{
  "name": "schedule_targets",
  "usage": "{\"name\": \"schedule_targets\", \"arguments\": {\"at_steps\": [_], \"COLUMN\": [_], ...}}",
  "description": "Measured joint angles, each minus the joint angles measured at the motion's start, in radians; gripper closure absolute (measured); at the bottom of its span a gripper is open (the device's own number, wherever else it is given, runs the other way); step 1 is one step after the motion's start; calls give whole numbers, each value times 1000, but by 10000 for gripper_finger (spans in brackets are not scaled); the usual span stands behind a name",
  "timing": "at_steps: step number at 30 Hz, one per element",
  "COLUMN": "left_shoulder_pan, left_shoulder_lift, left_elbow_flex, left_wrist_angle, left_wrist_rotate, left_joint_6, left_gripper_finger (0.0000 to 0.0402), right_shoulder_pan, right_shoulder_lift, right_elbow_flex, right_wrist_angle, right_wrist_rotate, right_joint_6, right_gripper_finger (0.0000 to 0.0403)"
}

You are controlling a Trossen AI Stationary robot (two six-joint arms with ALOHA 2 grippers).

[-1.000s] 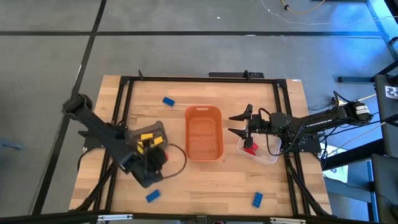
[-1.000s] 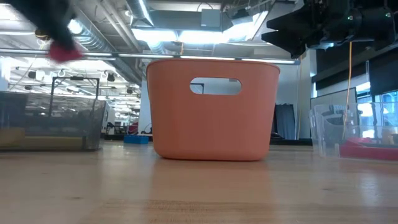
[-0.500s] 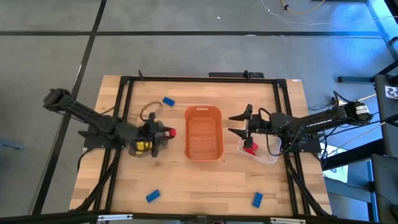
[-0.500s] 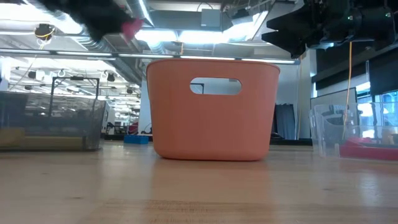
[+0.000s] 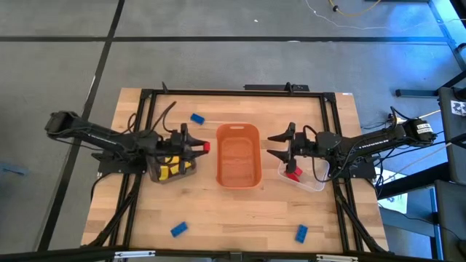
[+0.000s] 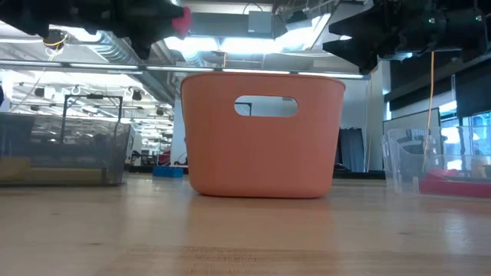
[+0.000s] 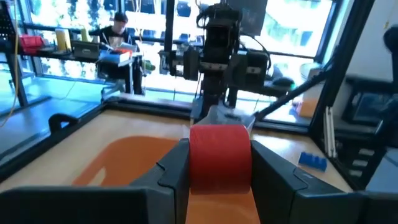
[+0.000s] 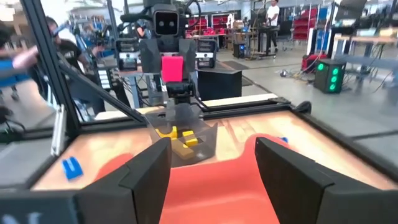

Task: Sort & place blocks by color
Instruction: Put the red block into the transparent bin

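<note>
The left hand is clamped on a red block, held in the air just beside the orange tub, above the bin of yellow blocks. The right hand hangs on the tub's other side, fingers spread and empty, over the clear bin holding red blocks. Three blue blocks lie on the bench around the tub. No readable writing shows.

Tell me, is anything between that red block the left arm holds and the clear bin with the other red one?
Yes. The orange tub stands between the red block in the left gripper fingers and the clear bin, where the right gripper hovers.
</note>
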Motion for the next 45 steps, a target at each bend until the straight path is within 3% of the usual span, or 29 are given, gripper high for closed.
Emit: {"name": "schedule_targets", "arguments": {"at_steps": [6, 13, 19, 26, 30, 34, 37, 40, 45], "left_shoulder_pan": [49, 135, 136, 96, 99, 120, 135, 136, 133], "left_shoulder_lift": [88, 268, 429, 654, 759, 778, 748, 743, 743], "left_elbow_flex": [0, 9, 142, 344, 442, 451, 419, 406, 401], "left_wrist_angle": [109, 286, 304, 330, 333, 327, 329, 346, 381], "left_wrist_rotate": [14, 197, 297, 270, 340, 423, 414, 362, 359], "left_joint_6": [17, -35, -42, -128, -182, -227, -229, -231, -262], "left_gripper_finger": [282, 282, 282, 282, 282, 282, 282, 282, 282], "right_shoulder_pan": [0, 0, 1, 66, 100, 144, 176, 192, 201], "right_shoulder_lift": [0, 0, 1, 114, 240, 317, 344, 362, 411], "right_elbow_flex": [0, 0, 0, 33, 126, 212, 251, 288, 345], "right_wrist_angle": [3, 9, 8, 20, 12, -93, -129, -125, -132], "right_wrist_rotate": [0, 0, -1, 33, 107, 272, 389, 395, 397], "right_joint_6": [17, 27, 89, -153, -290, -410, -431, -456, -482], "right_gripper_finger": [168, 168, 168, 168, 168, 168, 168, 168, 168]}}
